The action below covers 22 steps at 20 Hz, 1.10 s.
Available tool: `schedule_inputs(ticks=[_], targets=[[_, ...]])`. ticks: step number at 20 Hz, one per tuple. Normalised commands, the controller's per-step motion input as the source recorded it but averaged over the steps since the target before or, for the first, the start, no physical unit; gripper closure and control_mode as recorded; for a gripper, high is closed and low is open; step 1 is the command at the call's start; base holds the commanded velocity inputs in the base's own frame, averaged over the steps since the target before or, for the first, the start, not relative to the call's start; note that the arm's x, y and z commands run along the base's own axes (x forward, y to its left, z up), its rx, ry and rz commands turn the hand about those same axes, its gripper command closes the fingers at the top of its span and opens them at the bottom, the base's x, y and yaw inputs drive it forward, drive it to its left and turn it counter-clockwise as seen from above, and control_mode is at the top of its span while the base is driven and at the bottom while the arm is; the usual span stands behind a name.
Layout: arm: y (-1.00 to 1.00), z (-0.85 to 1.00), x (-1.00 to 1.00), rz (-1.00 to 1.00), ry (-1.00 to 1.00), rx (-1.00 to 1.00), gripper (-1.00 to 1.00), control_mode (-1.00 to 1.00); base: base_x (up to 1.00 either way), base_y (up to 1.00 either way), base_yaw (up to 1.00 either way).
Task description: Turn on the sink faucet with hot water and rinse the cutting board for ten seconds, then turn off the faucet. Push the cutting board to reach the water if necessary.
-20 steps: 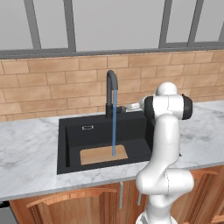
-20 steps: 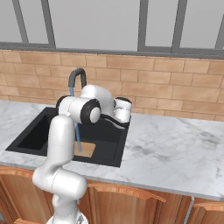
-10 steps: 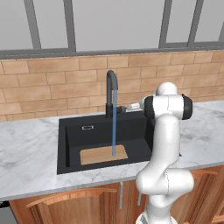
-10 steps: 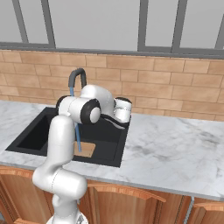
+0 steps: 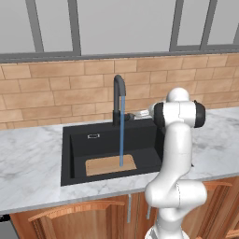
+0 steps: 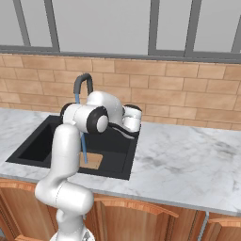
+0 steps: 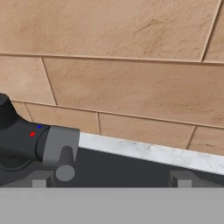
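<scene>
Sink (image 5: pixel 74 154): black basin, centre-left of the left base view, set into a grey-veined marble counter (image 5: pixel 28 163) under a tan brick wall (image 5: pixel 60 88).

Faucet (image 5: pixel 118 95): dark gooseneck at the middle of the basin's back edge, just above frame centre. In the right base view, curved spout at upper left (image 6: pixel 83 81), partly behind the white arm.

Water (image 5: pixel 122 130): thin blue vertical stream from the spout tip down to the basin floor, frame centre; landing on the cutting board (image 5: pixel 110 165), near its right end. Cutting board: flat, light brown, on the sink floor toward the front wall, a little below frame centre. In the right base view, only a corner of the board (image 6: pixel 92 161) visible beside the arm, with the stream (image 6: pixel 84 147) meeting it.

Gripper (image 5: pixel 141 113): right of the faucet base, near the back rim of the sink. In the hand view, two light grey fingertips far apart at the bottom edge (image 7: pixel 109 180), spread wide, gripping nothing; the left tip just below the grey stub of the lever at lower left. Faucet base (image 7: pixel 19 138) at far left there, with one red and one blue dot on it. Contact between tip and lever: cannot tell.
</scene>
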Motion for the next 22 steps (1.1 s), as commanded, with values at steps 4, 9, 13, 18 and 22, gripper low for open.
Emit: schedule_inputs(ticks=[4,9,13,18,22], targets=[[0.0,0.0,0.0,0.0,0.0,0.0,-1.0,-1.0,0.0,0.0,0.0],[0.0,0.0,0.0,0.0,0.0,0.0,-1.0,-1.0,0.0,0.0,0.0],[0.0,0.0,0.0,0.0,0.0,0.0,-1.0,-1.0,0.0,0.0,0.0],[0.0,0.0,0.0,0.0,0.0,0.0,-1.0,-1.0,0.0,0.0,0.0],[0.0,0.0,0.0,0.0,0.0,0.0,-1.0,-1.0,0.0,0.0,0.0]])
